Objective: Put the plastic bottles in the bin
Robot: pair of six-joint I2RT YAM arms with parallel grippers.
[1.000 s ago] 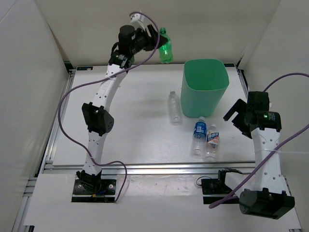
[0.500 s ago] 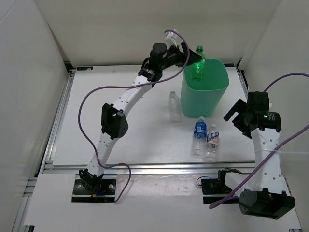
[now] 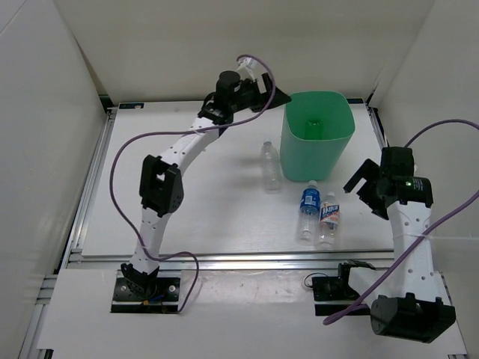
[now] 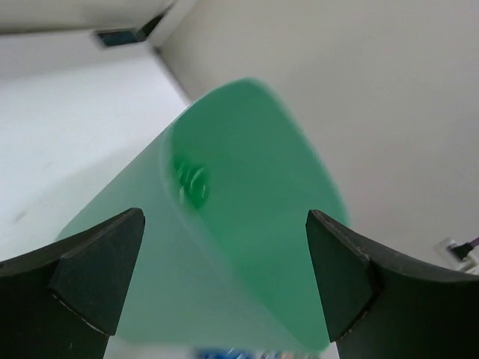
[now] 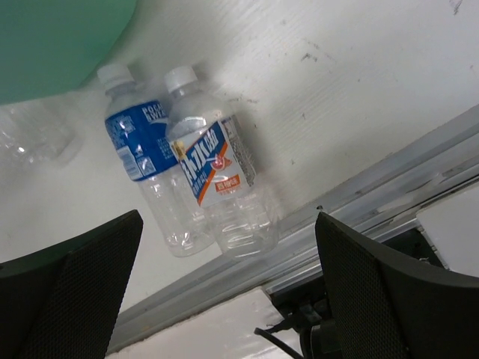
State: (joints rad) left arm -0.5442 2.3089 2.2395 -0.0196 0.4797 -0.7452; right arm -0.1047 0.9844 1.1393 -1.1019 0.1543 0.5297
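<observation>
**One inside, three outside**

I see the translucent green plastic bottle (image 3: pixel 314 127) inside the tall mint-green plastic bin (image 3: pixel 299 157). The left jaws stand wide apart and empty, near its rim. The right jaws are apart too, holding nothing, near the blue-labelled clear bottle (image 3: pixel 309 202) and the white-blue-labelled clear bottle (image 3: pixel 328 215), which lie touching on the white tabletop (image 3: pixel 209 217). The plain clear bottle (image 3: pixel 270 166) lies just left of the bin.

The bin (image 3: pixel 314 161) is mint green, the green bottle (image 3: pixel 314 127) in it darker. The see-through bottle (image 3: pixel 270 166) is plain. The blue-label bottle (image 5: pixel 138 149) and the white-label bottle (image 5: pixel 217 161), striped blue and orange, have white caps (image 5: pixel 179 75). The worktop (image 3: pixel 202 209) is white.
</observation>
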